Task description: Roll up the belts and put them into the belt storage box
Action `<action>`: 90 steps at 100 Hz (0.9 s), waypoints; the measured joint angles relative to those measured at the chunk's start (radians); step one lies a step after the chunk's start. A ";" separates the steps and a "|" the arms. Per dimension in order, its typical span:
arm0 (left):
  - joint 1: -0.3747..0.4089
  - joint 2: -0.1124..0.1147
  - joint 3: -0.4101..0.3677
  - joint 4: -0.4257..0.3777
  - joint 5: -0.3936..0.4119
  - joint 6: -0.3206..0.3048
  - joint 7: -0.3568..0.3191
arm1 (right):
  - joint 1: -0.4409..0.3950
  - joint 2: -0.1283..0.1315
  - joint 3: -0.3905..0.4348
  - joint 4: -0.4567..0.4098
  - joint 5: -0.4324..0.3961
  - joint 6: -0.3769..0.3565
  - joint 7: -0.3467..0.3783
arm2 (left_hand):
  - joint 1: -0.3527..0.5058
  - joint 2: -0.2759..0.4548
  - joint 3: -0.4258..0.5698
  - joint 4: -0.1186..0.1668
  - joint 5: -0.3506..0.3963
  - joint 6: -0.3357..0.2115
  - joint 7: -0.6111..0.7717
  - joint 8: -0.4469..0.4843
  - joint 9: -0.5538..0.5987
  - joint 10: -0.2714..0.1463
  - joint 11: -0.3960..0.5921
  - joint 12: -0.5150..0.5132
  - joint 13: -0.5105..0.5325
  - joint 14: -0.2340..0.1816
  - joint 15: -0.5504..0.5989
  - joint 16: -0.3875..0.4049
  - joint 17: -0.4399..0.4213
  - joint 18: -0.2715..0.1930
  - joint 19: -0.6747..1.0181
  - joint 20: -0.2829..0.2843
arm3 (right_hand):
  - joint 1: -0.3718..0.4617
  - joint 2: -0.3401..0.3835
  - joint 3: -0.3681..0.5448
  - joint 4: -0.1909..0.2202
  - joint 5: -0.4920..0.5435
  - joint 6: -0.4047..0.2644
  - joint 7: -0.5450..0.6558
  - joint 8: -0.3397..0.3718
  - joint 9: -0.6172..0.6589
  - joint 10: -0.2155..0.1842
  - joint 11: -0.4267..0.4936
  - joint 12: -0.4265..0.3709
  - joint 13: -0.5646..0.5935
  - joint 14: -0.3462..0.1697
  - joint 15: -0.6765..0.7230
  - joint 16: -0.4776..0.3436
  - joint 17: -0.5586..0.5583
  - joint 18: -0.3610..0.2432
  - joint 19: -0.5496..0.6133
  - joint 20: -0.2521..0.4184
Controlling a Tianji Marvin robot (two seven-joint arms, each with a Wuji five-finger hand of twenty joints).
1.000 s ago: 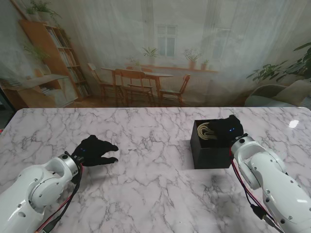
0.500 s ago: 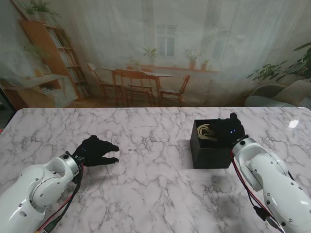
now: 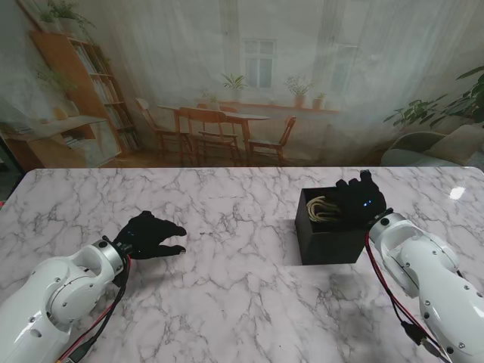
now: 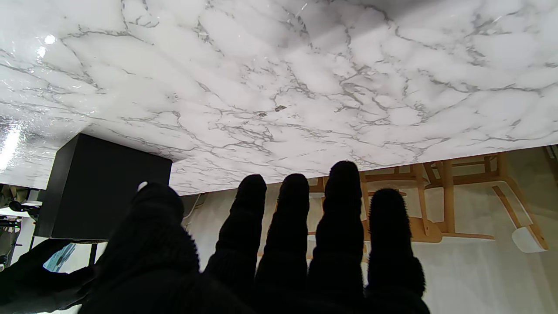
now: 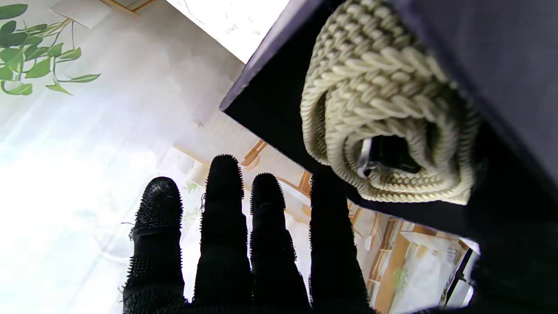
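Note:
A black belt storage box [image 3: 327, 242] stands on the marble table right of centre. A rolled cream braided belt [image 3: 321, 209] lies inside it, and the right wrist view shows the belt [image 5: 383, 117] coiled against the box wall [image 5: 270, 96]. My right hand [image 3: 361, 200] hovers over the box's right side with its fingers [image 5: 224, 218] straight and spread, holding nothing. My left hand [image 3: 150, 236] rests low over the table at the left, fingers [image 4: 292, 226] extended and apart, empty. The left wrist view also catches the box [image 4: 100, 187] from the side.
The white marble table [image 3: 227, 287] stretches between the two hands. Its far edge [image 3: 242, 169] meets a printed backdrop of a dining room. Both white forearms rise from the near corners.
My right hand has lifted away from the belt and moved right and farther back, fingers straightening. The belt now lies uncovered in the box. The left hand stayed put.

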 measured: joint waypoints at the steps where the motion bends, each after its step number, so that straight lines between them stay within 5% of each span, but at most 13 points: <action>1: 0.000 0.000 0.000 0.000 -0.001 0.000 0.001 | -0.001 0.000 0.001 0.000 0.001 0.002 -0.003 | 0.000 0.000 0.000 0.000 0.000 0.000 0.000 0.000 0.000 0.000 0.000 0.000 0.000 0.000 0.000 0.000 0.000 0.000 0.000 0.000 | 0.000 0.000 -0.001 0.000 -0.006 0.000 -0.013 -0.001 -0.008 0.000 -0.002 -0.002 -0.004 0.002 -0.017 -0.004 0.000 0.001 -0.004 -0.002; 25: -0.001 -0.002 0.002 0.005 -0.008 0.000 0.017 | -0.030 -0.002 0.037 -0.035 -0.030 0.011 -0.047 | 0.000 0.000 0.000 0.000 0.000 -0.001 0.004 0.001 0.000 -0.001 0.000 0.000 0.000 -0.005 0.000 0.000 -0.001 0.009 0.000 0.000 | 0.041 0.034 -0.047 0.022 -0.017 0.000 -0.011 -0.002 -0.020 0.001 -0.011 -0.037 -0.030 0.014 -0.067 -0.066 -0.027 0.003 -0.055 -0.066; 46: -0.006 -0.003 0.007 0.011 -0.011 0.001 0.036 | -0.070 -0.016 0.101 -0.108 0.052 -0.007 -0.136 | 0.000 0.000 0.000 0.000 0.000 -0.001 0.005 0.001 -0.026 0.001 -0.002 0.000 -0.024 -0.007 -0.006 0.000 -0.005 0.009 0.000 0.000 | 0.082 0.034 -0.047 0.032 -0.017 0.000 -0.011 -0.002 -0.020 0.001 -0.011 -0.038 -0.030 0.014 -0.067 -0.069 -0.050 0.005 -0.076 -0.093; 68: -0.021 -0.014 0.037 0.041 -0.024 -0.005 0.220 | -0.106 -0.039 0.102 -0.214 0.267 -0.057 -0.254 | 0.000 0.011 0.000 0.000 -0.028 -0.004 0.000 0.002 -0.225 0.001 -0.064 -0.039 -0.171 -0.009 -0.078 -0.047 -0.055 0.009 -0.076 -0.015 | 0.082 0.033 -0.047 0.032 -0.017 0.000 0.005 -0.002 -0.017 0.000 -0.012 -0.057 -0.028 0.014 -0.067 -0.071 -0.039 0.014 -0.084 -0.121; 90: -0.055 -0.050 0.090 0.071 -0.168 -0.039 0.384 | -0.092 -0.070 -0.046 -0.246 0.422 -0.046 -0.314 | 0.000 0.016 0.000 0.000 -0.101 -0.004 -0.030 0.005 -0.248 0.003 -0.065 -0.062 -0.206 -0.004 -0.095 -0.076 -0.076 0.009 -0.114 -0.037 | 0.082 0.033 -0.045 0.032 -0.017 0.000 0.005 -0.002 -0.004 0.000 -0.024 -0.062 -0.026 0.014 -0.067 -0.071 -0.020 0.014 -0.084 -0.128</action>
